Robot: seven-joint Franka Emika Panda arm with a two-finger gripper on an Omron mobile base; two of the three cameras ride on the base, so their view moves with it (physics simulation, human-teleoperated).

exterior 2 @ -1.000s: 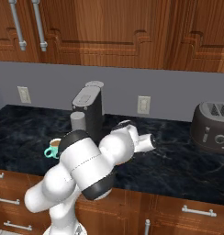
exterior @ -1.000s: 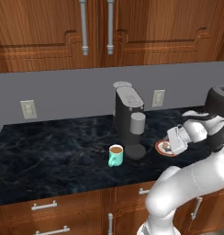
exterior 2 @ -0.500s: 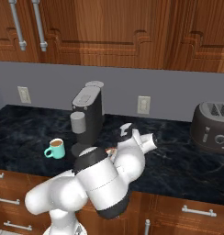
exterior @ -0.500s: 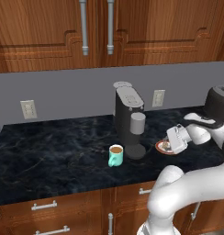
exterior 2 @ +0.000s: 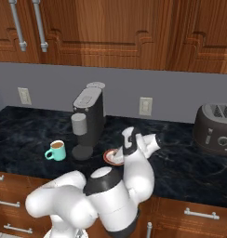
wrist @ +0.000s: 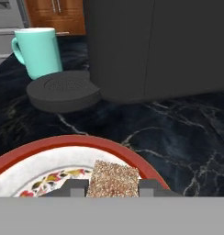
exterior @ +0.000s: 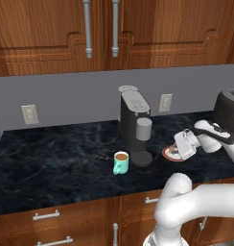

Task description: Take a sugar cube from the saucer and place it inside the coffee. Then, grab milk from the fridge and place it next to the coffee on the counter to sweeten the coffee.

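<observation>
The sugar cube [wrist: 113, 178], pale tan and speckled, lies on the saucer [wrist: 63, 143] near its orange-red rim. My gripper [wrist: 113, 188] is down over the saucer [exterior: 170, 154], and its two dark fingertips [wrist: 73, 187] press against the cube's left and right sides. From the base, the white hand [exterior: 185, 143] tilts down onto the saucer [exterior 2: 110, 158]. The coffee [exterior: 121, 162], a teal mug holding brown liquid, stands on the counter [exterior: 52, 158] left of the coffee machine's base, also seen in the other views [exterior 2: 56, 150] [wrist: 38, 51].
The dark grey coffee machine [exterior: 134, 122] [exterior 2: 89, 118] stands between mug and saucer, its round base [wrist: 63, 89] close by. A dark toaster [exterior 2: 216, 128] sits at the counter's right end. Wooden cabinets hang above; wall outlets [exterior: 165, 102] line the backsplash.
The hand has tilted a little over the saucer and the elbow has swung down and forward. Mug, saucer and coffee machine have stayed where they were.
</observation>
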